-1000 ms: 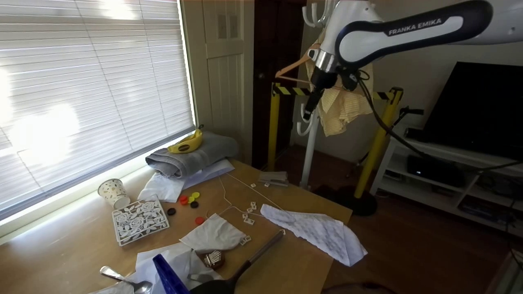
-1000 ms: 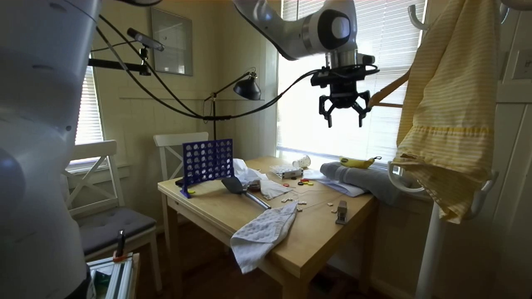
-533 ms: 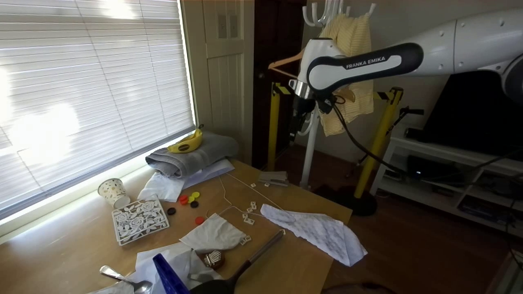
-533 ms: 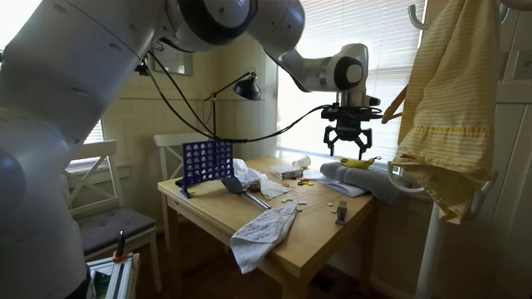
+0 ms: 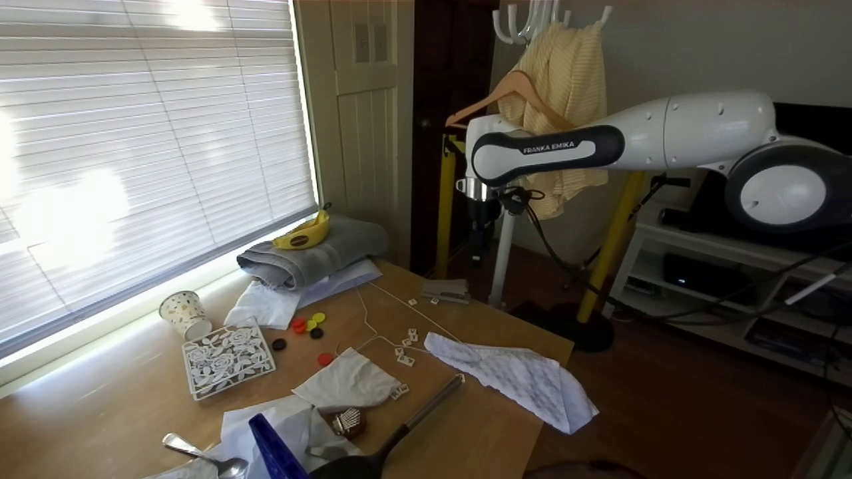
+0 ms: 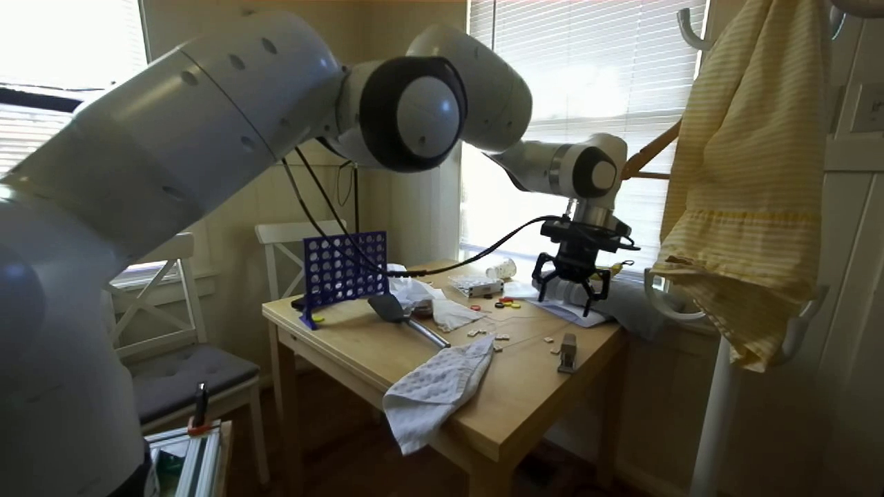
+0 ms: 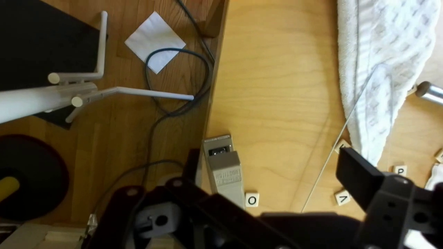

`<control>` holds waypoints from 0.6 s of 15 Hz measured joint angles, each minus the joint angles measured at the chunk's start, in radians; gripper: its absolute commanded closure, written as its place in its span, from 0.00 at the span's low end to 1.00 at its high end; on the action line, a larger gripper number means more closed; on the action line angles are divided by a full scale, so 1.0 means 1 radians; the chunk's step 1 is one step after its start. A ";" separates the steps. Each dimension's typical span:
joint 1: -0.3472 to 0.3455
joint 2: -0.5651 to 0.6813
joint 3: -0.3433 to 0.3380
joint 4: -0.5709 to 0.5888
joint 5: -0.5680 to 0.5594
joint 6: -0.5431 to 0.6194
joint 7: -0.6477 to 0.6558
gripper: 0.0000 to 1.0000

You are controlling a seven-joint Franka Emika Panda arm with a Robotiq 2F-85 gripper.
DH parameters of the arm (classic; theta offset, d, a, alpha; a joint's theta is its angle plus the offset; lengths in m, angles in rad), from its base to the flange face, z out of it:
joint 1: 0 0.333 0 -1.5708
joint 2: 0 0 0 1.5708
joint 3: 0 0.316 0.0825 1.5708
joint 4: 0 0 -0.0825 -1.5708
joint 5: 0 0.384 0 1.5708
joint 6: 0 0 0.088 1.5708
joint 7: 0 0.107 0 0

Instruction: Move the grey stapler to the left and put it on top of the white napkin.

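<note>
Currently, reading the tabletop (image 5: 489, 432) left to right: crumpled white paper (image 5: 269, 419) first, then, just beside it, what you should probably take as the white napkin (image 5: 347, 380). Several pale pieces look alike, so a misread target is one risk. The napkin's surface is rumpled; set the load on a ridge and it may tilt or slide.

Next, letter tiles (image 5: 407, 342) and a thin string (image 7: 323, 169) lie along your probable carry path. Carry low and you could scatter the one, snag the other.

Then your grey stapler (image 5: 444, 291), near the tabletop edge, not yet picked up; in the wrist view a tile marked O (image 7: 252, 199) sits just beside it. Push the stapler outward and it likely drops to the floor (image 7: 114, 145).

Gripper (image 6: 565, 305) hangs above, apart from the tabletop; fingers (image 7: 358, 176) spread, grasping nothing. In the wrist view the stapler is off-centre, close to the edge-side finger. Descend so and that finger may strike its body or shove it; the opposite one could sweep the tile on closing. Suggest you recentre first. Its long axis runs across the closing direction, so a narrow-side pinch looks workable.

Rightmost, a waffle-weave towel (image 5: 512, 376) drapes over the edge: also white, easily confused with your goal.
</note>
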 measured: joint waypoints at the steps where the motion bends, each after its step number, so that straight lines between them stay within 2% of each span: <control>1: 0.004 0.031 -0.005 0.035 -0.003 -0.026 0.003 0.00; 5: 0.019 0.108 -0.015 0.144 -0.006 -0.101 0.009 0.00; 9: 0.026 0.114 -0.021 0.159 -0.016 -0.086 0.026 0.00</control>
